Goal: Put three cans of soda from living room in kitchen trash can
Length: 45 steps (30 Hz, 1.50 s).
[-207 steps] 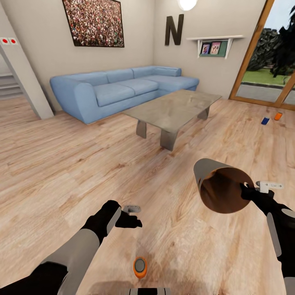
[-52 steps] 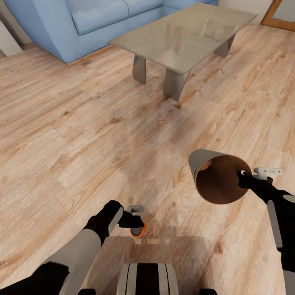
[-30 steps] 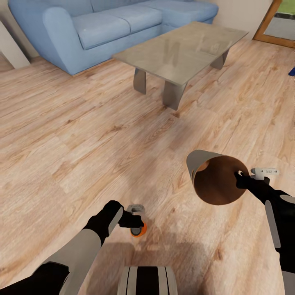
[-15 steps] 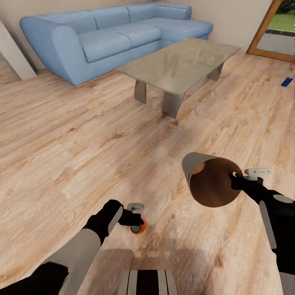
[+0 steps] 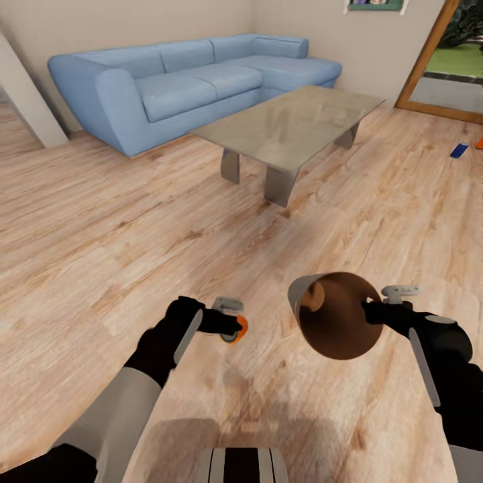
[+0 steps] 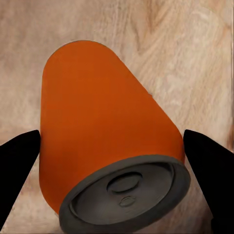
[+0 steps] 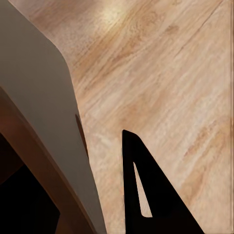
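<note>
My left gripper [image 5: 234,327] is shut on a bright orange soda can [image 5: 241,327], held just above the wood floor. In the left wrist view the can [image 6: 105,141] lies between the two black fingers [image 6: 17,168], its grey top toward the camera. My right gripper [image 5: 370,311] is shut on the rim of the grey trash can [image 5: 333,323], which is tipped with its brown inside facing me, a short way right of the orange can. The bin's grey wall [image 7: 41,107] shows beside a finger [image 7: 139,195]. A dark blue can [image 5: 459,150] and another orange can [image 5: 479,143] lie far right on the floor.
A blue corner sofa [image 5: 194,87] stands at the back, with a glass coffee table [image 5: 295,124] in front of it. A wood-framed glass door [image 5: 422,60] is at the far right. Light plank floor [image 5: 100,235] spreads all around.
The left gripper has lifted the orange can off the floor and carried it right, toward the bin. The bin has shifted a little left. The head camera has tilted up.
</note>
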Available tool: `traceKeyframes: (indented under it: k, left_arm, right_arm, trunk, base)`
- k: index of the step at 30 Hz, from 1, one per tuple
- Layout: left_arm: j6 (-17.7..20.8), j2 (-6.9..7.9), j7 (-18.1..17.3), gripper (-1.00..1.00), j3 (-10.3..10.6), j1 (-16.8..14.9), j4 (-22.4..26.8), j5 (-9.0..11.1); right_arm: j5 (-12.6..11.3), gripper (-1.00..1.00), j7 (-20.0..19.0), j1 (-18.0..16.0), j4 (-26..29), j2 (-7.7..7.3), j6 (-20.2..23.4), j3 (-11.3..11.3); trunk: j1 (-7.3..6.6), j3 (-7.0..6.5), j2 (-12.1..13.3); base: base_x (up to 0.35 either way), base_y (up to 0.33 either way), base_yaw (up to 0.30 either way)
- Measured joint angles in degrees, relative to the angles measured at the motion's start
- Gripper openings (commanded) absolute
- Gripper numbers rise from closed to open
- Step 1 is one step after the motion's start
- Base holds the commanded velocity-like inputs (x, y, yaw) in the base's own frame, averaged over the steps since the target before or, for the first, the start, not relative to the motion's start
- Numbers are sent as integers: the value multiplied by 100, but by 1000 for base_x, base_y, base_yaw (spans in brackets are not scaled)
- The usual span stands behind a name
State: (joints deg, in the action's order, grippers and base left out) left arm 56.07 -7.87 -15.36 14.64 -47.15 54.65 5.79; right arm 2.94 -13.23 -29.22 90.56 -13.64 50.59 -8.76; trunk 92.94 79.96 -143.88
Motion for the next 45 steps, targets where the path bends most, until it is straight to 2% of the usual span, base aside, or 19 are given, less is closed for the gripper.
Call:
traceKeyframes:
  k: [4,6,8,10,12,14,15,16,18,19,25,38,43,45]
  left_arm:
    - [355,71,-13,-100,-2,10,509,2]
    - [362,197,-143,-100,-8,13,765,-1]
    - [357,402,-559,-100,-14,14,877,-28]
    - [356,505,-778,-100,-14,15,891,-23]
    - [353,675,-1170,-100,-15,15,911,-29]
    - [356,889,-1702,-100,-25,15,936,-8]
    - [355,944,-1836,-100,-24,15,938,-7]
    - [353,1038,-2070,-100,-24,15,945,7]
    - [350,1121,-2292,-100,-24,16,953,10]
    - [350,1202,-2606,-100,-24,16,960,32]
    - [350,1279,-3193,-100,-25,11,1105,32]
    - [349,1282,-3307,-100,27,8,1267,7]
    - [349,1288,-3319,-100,37,40,1873,17]
    - [348,1289,-3322,-100,38,64,1956,-1]
  right_arm:
    - [278,-100,14,-6,0,9,46,23]
    - [351,-100,11,-8,1,10,66,53]
    - [349,-100,9,-2,0,5,80,72]
    - [378,-100,10,2,0,6,79,80]
    - [420,-100,10,6,0,8,110,159]
    - [354,-100,6,5,-14,6,355,281]
    - [306,-100,6,1,-1,4,438,300]
    - [317,-100,7,-5,1,0,574,326]
    - [422,-100,12,-11,5,0,663,341]
    - [467,-100,11,-13,2,4,753,356]
    - [392,-100,11,-24,5,10,916,453]
    - [382,-100,3,-35,8,7,914,487]
    - [371,-100,3,-37,-3,-2,914,488]
    - [365,-100,3,-36,-7,1,914,490]
  trunk:
    - [-10,-89,5]
    - [-15,-133,8]
    - [-20,-177,11]
    - [-25,-222,14]
    - [-30,-266,16]
    - [-36,-310,19]
    - [-38,-332,20]
    - [-41,-354,22]
    - [-46,-399,24]
    - [-48,-421,26]
    - [-64,-554,34]
    - [-98,-885,51]
    - [-111,-1040,58]
    - [-116,-1103,60]
  base:
    - [0,0,0]
    - [0,0,0]
    - [0,0,0]
    - [0,0,0]
    - [0,0,0]
    - [0,0,0]
    - [0,0,0]
    - [0,0,0]
    - [0,0,0]
    - [0,0,0]
    - [0,0,0]
    - [0,0,0]
    - [0,0,0]
    - [0,0,0]
